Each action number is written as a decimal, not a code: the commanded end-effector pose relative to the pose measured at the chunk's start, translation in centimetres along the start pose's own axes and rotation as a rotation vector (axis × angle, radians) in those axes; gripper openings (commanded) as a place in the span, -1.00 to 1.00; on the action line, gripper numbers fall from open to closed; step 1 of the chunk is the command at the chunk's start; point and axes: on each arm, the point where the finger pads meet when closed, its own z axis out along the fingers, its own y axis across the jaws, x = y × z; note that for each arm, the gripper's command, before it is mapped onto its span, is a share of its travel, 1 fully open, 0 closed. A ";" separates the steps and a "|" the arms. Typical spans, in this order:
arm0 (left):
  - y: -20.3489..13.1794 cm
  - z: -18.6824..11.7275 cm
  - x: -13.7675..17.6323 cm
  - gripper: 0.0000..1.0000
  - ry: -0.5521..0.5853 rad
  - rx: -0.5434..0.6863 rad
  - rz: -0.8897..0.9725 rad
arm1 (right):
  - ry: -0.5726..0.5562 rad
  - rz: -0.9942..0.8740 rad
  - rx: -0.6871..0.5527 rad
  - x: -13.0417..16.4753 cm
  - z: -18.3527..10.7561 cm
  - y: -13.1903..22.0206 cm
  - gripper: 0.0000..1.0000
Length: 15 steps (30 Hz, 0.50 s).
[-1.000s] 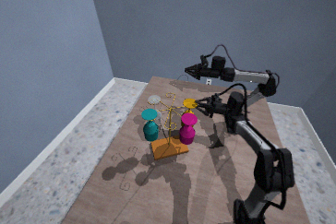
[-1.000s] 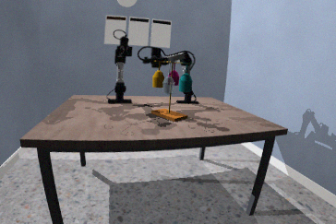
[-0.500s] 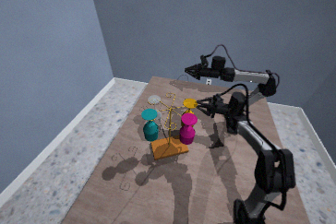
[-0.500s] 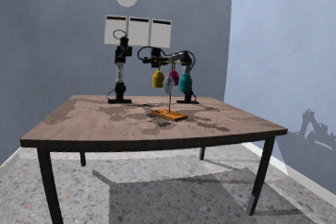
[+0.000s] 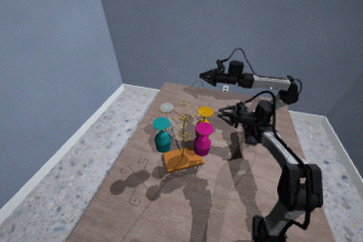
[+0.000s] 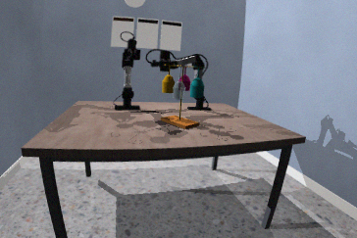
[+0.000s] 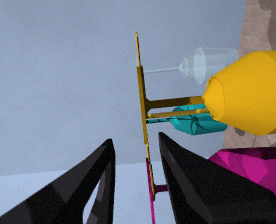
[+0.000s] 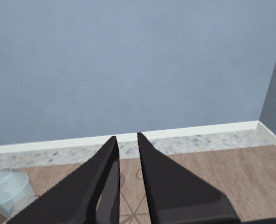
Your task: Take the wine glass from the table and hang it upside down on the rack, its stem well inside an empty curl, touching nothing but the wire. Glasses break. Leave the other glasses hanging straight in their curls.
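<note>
The rack has an orange base [image 5: 182,161] [image 6: 179,122] and gold wire curls. Four glasses are upside down at it, feet up: yellow glass [image 5: 204,112] [image 6: 168,83] [image 7: 254,92], magenta glass [image 5: 201,144] [image 6: 184,81] [image 7: 251,172], teal glass [image 5: 163,141] [image 6: 196,88] [image 7: 206,125] and clear glass [image 5: 167,107] [image 6: 178,90] [image 7: 201,64] [image 8: 8,189]. My left gripper [image 5: 219,114] [image 7: 136,142] is partly open and empty, its tips just short of the yellow foot. My right gripper [image 5: 200,76] [image 8: 127,141] is narrowly open and empty, off behind the rack. Exact stem contact with the wire is too small to tell.
The rack stands on the wooden table [image 5: 125,223] [image 6: 74,138]. The magenta glass hangs close to the yellow one, beside my left fingers in the left wrist view. Walls stand beyond the table edges.
</note>
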 end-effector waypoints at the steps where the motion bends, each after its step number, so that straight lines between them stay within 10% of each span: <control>1: 1.0 -1.6 1.6 -0.31 0.034 -0.011 -0.035 | -0.031 -0.010 0.002 -1.3 -0.3 0.0 -0.68; 15: 0.3 -2.3 1.3 -0.31 0.025 -0.005 -0.009 | -0.031 -0.010 0.002 -1.3 -0.3 0.0 -0.68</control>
